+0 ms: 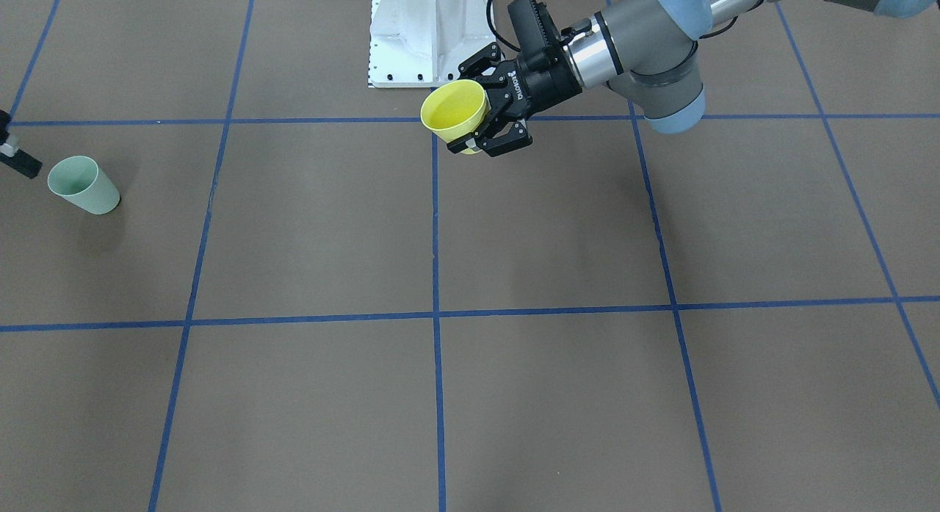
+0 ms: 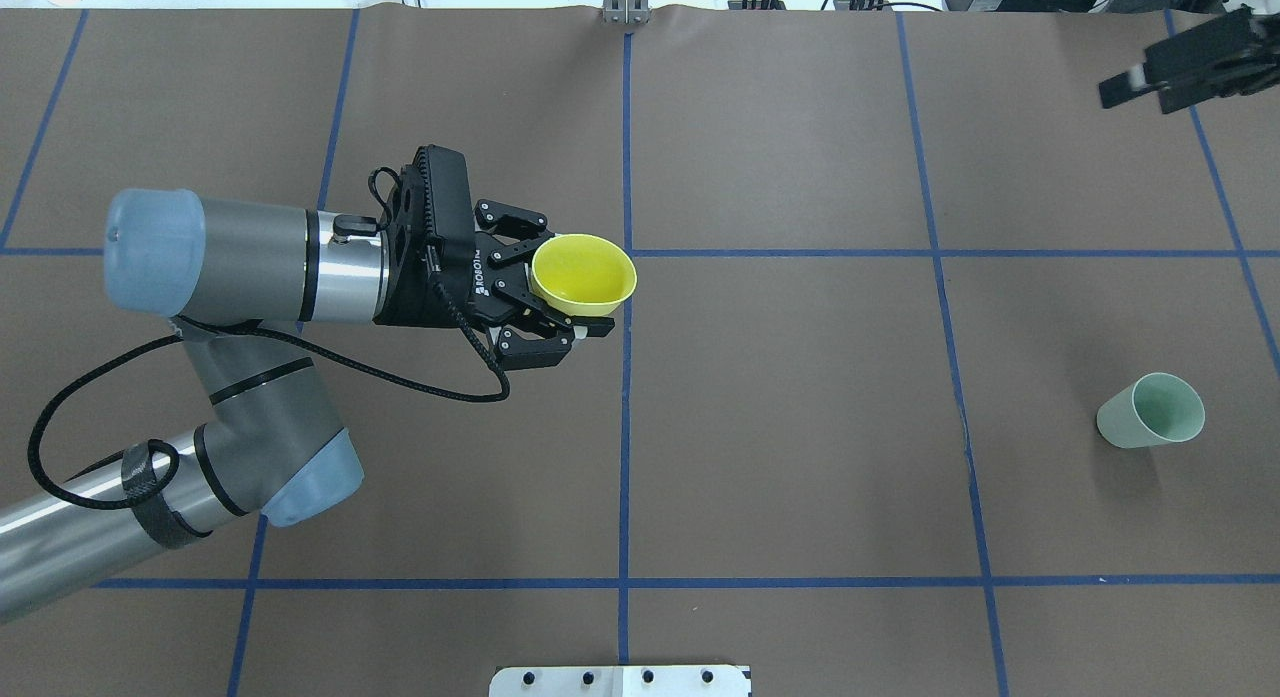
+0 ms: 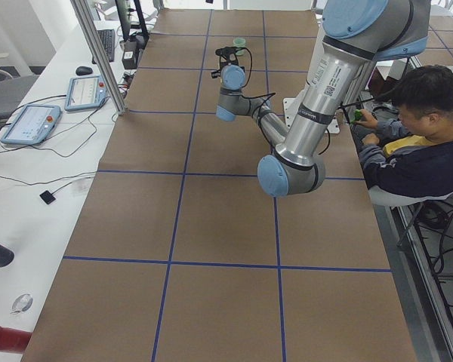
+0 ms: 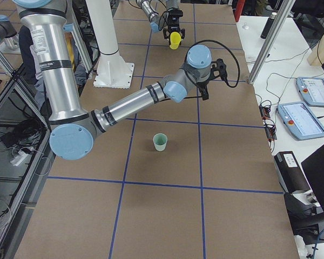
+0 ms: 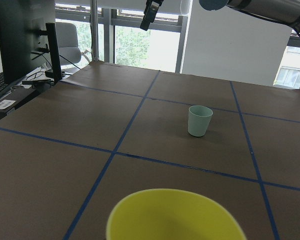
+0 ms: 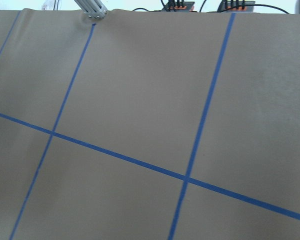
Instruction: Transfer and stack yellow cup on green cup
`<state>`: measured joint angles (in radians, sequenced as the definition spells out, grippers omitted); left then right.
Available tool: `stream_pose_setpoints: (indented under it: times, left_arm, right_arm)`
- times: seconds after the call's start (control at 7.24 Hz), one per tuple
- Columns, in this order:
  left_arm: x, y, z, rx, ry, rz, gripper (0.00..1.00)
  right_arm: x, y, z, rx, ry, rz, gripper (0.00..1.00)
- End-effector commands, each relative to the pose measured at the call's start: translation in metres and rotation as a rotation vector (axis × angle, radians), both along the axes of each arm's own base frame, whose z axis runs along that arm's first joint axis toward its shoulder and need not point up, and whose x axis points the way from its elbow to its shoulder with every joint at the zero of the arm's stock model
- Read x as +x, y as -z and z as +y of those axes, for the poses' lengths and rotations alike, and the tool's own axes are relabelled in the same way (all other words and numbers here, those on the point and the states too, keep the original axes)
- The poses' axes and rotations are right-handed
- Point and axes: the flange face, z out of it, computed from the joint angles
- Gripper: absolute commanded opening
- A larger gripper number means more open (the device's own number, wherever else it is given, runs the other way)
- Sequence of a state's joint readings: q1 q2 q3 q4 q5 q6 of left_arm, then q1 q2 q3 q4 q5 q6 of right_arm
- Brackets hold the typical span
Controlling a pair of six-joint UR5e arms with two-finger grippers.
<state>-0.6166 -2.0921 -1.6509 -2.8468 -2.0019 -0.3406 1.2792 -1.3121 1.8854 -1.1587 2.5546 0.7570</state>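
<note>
Brown paper, ruled into squares by blue tape, covers the wide tabletop (image 2: 800, 427). Over its middle reaches the grey, blue-capped left arm (image 2: 250, 267), its wrist slanting down so that the black two-finger left gripper (image 2: 560, 285) points mostly sideways toward the robot's right. Its fingers are closed part-way onto the wall of the small, bright yellow cup (image 2: 583, 274) of plain tapered plastic, one finger on each side. The cup hangs clear above the tabletop, tilted with its mouth up.

The black right gripper (image 2: 1180, 72) hovers at the far right corner of the overhead view. Its fingers are parted wide, and nothing shows between them. Its wrist camera sees only bare paper and tape.

The small, pale mint-green cup (image 2: 1150, 410), also tapered plastic, stands upright on the tabletop with its mouth up. It is on the robot's right side, well apart from the held one. In the left wrist view the green cup lies ahead along the way the left gripper points, a little right of centre.

Only the green cup has its long axis vertical, so stacking seems to need the yellow one straightened, a level carry rightward and then a straight descent, base into mouth. The right gripper is the nearer one to the green cup, so the "transfer" may mean a hand-over first.
</note>
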Motion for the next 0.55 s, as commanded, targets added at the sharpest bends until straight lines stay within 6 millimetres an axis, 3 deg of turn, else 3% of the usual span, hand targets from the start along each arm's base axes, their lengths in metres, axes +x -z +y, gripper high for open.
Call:
stream_pose_setpoints:
  times: [0.0,0.28,0.41]
  left_arm:
    - [0.004,-0.006,-0.005,-0.013,0.022,-0.007,0.00]
    - [0.005,-0.005,-0.007,-0.013,0.037,0.000,0.00]
    - [0.005,-0.005,-0.007,-0.002,0.040,0.000,0.03]
  right_arm:
    - [-0.097,0.086,0.014,-0.136,-0.034,-0.071,1.00]
    - [-0.166,0.121,0.035,-0.234,-0.028,-0.089,1.00]
    - [-0.187,0.155,0.037,-0.273,0.002,-0.057,1.00]
